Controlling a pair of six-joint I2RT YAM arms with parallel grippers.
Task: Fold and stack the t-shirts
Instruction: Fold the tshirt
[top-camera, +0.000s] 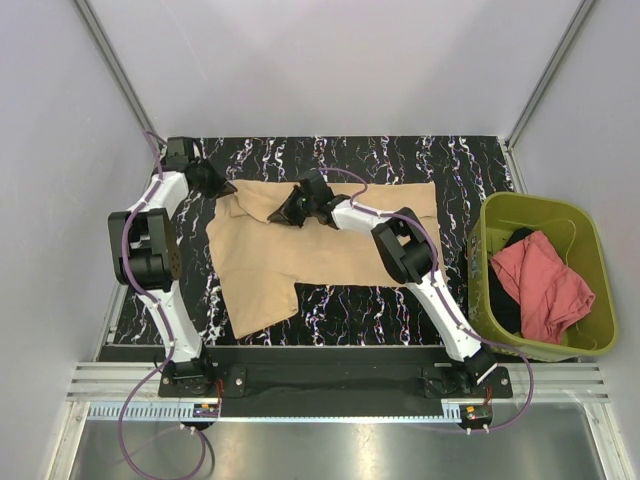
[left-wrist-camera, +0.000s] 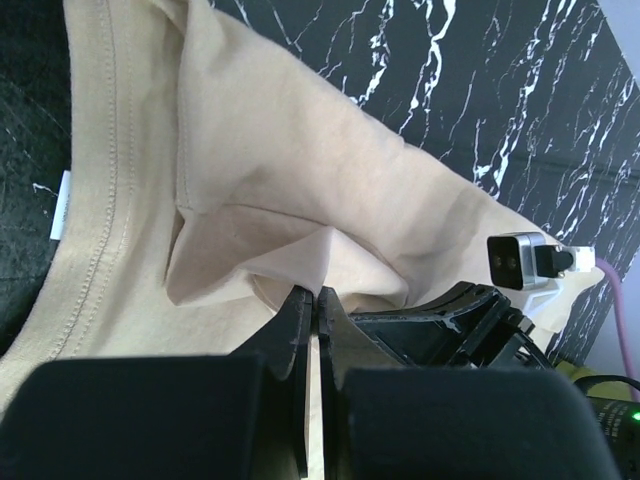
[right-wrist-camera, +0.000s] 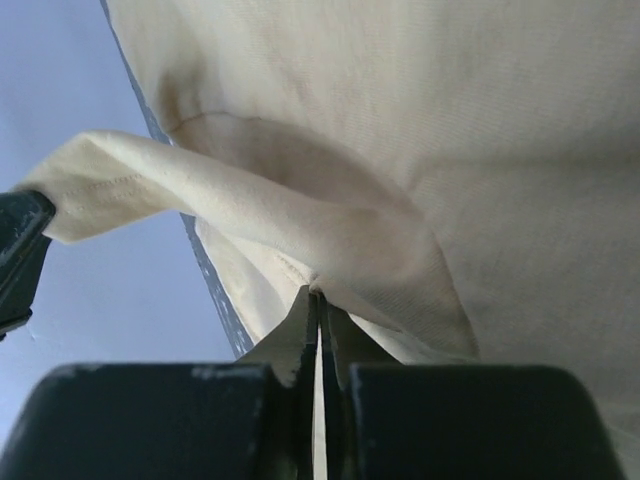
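The tan t-shirt lies spread on the black marbled table, with its upper left part bunched up. My left gripper is at the shirt's far left corner, shut on a fold of tan cloth; the closed jaws pinch a raised peak. My right gripper is near the shirt's upper middle, and its jaws are shut on a ridge of the same cloth. The salmon-red t-shirt lies crumpled in the bin.
An olive-green bin stands at the table's right edge, with a dark garment under the red one. Grey walls close in the back and sides. The right arm's wrist camera shows close beside my left jaws.
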